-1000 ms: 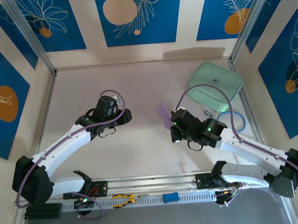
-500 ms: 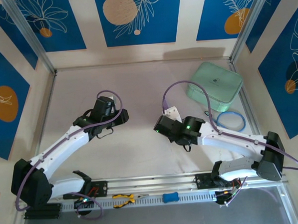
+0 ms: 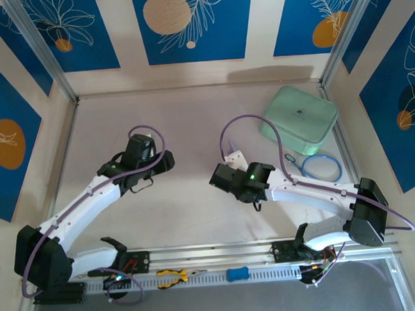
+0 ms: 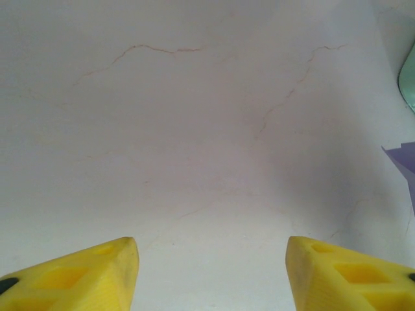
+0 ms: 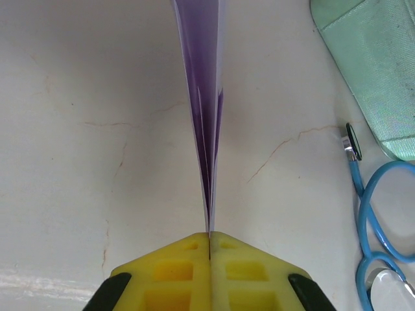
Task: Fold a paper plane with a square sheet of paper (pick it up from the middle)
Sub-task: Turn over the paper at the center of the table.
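The square sheet of paper (image 5: 206, 97) is pale lavender and folded into a narrow, layered wedge. I see it edge-on, rising straight from my right gripper (image 5: 209, 234), whose yellow fingers are pressed shut on its lower end. In the top view the right gripper (image 3: 222, 174) is near the middle of the table, left of the mint-green case. A lavender corner of the paper (image 4: 403, 159) shows at the right edge of the left wrist view. My left gripper (image 4: 211, 249) is open above bare table with nothing between its fingers. In the top view the left gripper (image 3: 160, 161) is left of centre.
A mint-green rounded case (image 3: 299, 119) lies at the back right, also in the right wrist view (image 5: 373, 65). A blue stethoscope (image 3: 323, 168) (image 5: 379, 220) lies just in front of it. Yellow pliers (image 3: 173, 274) and a blue piece (image 3: 236, 273) rest on the near rail.
The right arm has turned its gripper, keeping the folded paper near the table's middle. The left gripper has opened wider and drawn back slightly to the left.
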`<state>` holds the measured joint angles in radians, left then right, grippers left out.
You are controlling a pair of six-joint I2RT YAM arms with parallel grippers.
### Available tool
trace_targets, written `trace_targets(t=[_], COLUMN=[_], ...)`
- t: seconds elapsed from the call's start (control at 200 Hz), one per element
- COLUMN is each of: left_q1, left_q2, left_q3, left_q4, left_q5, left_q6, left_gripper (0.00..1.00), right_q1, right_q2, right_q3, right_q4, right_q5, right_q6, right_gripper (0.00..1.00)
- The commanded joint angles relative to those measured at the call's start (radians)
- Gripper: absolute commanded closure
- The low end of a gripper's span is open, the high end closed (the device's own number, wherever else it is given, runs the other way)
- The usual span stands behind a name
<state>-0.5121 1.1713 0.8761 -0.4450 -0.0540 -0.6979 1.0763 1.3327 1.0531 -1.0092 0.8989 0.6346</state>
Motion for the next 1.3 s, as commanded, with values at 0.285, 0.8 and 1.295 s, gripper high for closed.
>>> trace_targets(t=[0.285, 0.8, 1.295], left_q1=[0.038, 0.053, 0.064], left_q2=[-0.077, -0.225, -0.202], left_q3=[-0.022, -0.086, -0.095], left_q4=[-0.053, -0.108, -0.079], left_q5=[-0.008, -0.086, -0.056], left_q6=[-0.012, -0.031, -0.023], left_gripper=[0.29, 0.25, 0.23], right_q1=[-0.003, 0.071, 0.053], right_q2=[0.003, 0.196, 0.159], right_q3=[-0.028, -0.029, -0.054], right_q4=[0.023, 0.127, 0.312], right_q5=[-0.043, -0.218, -0.516], right_q6=[-0.036, -0.089, -0.133], right_gripper=[0.93, 0.87, 0.61])
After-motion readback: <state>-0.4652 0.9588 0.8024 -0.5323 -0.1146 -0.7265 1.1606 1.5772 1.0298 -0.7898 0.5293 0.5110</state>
